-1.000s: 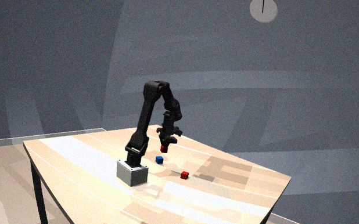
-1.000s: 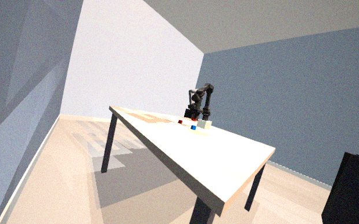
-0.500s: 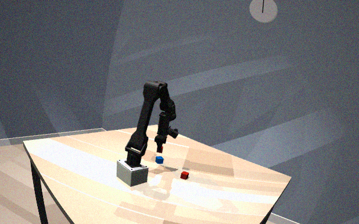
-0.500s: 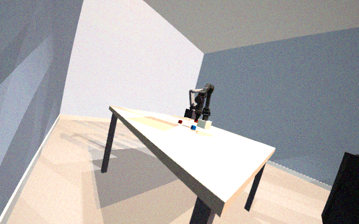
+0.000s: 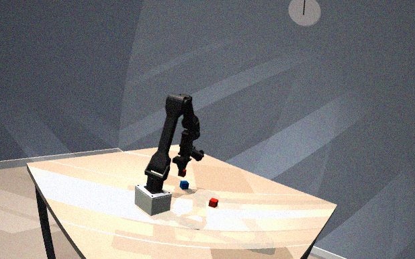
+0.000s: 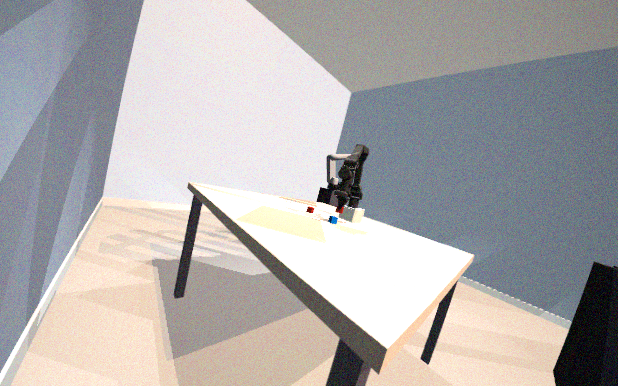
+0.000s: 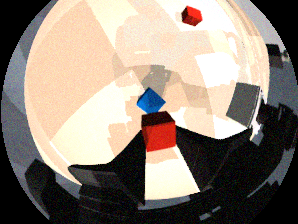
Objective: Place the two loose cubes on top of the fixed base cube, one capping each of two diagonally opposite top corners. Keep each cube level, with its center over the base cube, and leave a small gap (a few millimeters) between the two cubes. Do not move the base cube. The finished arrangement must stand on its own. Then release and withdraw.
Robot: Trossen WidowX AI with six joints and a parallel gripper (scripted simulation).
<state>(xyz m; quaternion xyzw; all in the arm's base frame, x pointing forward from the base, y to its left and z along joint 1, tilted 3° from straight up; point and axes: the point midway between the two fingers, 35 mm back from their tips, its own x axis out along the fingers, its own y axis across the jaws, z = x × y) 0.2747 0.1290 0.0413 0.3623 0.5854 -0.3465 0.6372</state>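
My gripper (image 5: 182,174) (image 7: 157,130) is shut on a red cube (image 5: 182,173) (image 6: 340,210) (image 7: 160,134) and holds it in the air above the table. The blue cube (image 5: 184,184) (image 6: 333,220) (image 7: 150,101) sits on the table below the held cube, with nothing on top of it. In the wrist view it shows just beyond the held cube, turned at an angle to it. A second red cube (image 5: 213,202) (image 6: 310,210) (image 7: 192,16) lies on the table, apart from the blue one. The exact height of the held cube above the blue cube is hard to tell.
The arm's box-shaped mount (image 5: 158,203) (image 6: 354,215) (image 7: 243,104) stands on the table (image 5: 111,231) (image 6: 391,280) close to the blue cube. Patches of light and shadow cross the table top. A dark cabinet (image 6: 601,325) stands at the right in the exterior view.
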